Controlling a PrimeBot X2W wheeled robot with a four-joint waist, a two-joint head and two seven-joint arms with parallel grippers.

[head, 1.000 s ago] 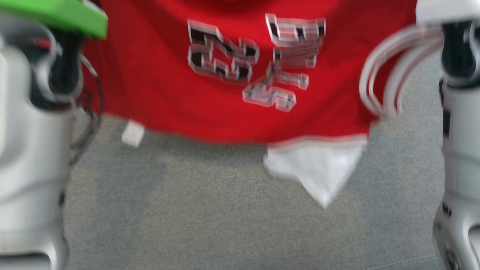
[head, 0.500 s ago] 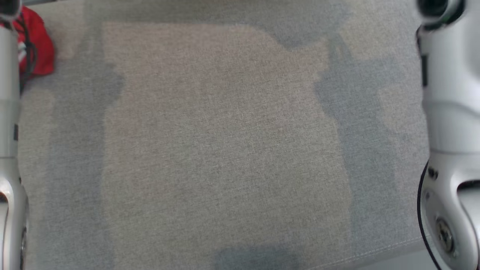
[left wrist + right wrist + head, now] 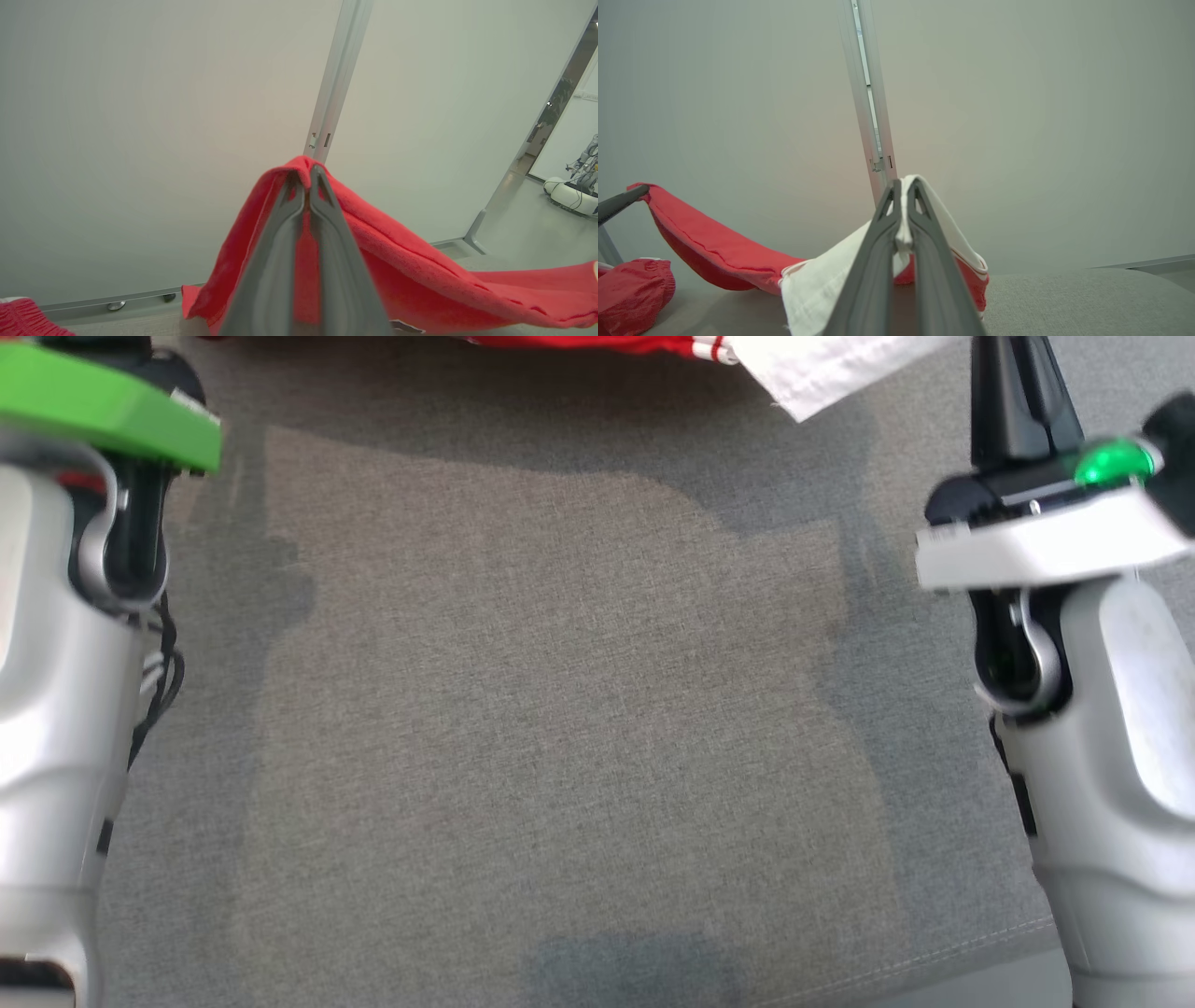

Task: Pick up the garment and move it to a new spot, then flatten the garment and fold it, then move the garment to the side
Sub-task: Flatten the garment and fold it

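our left gripper (image 3: 306, 176) is pressed together on a red fold of the jersey (image 3: 420, 280), and our right gripper (image 3: 905, 189) pinches its white panel (image 3: 822, 284). the jersey hangs stretched between them over the far part of the grey upholstered surface (image 3: 560, 709), sagging in the middle; we cannot tell whether it touches the surface. a bunched red cloth with a gathered hem (image 3: 630, 289) lies on the surface, at its left side.

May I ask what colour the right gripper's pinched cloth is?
White fabric panel, clearest in right wrist view.
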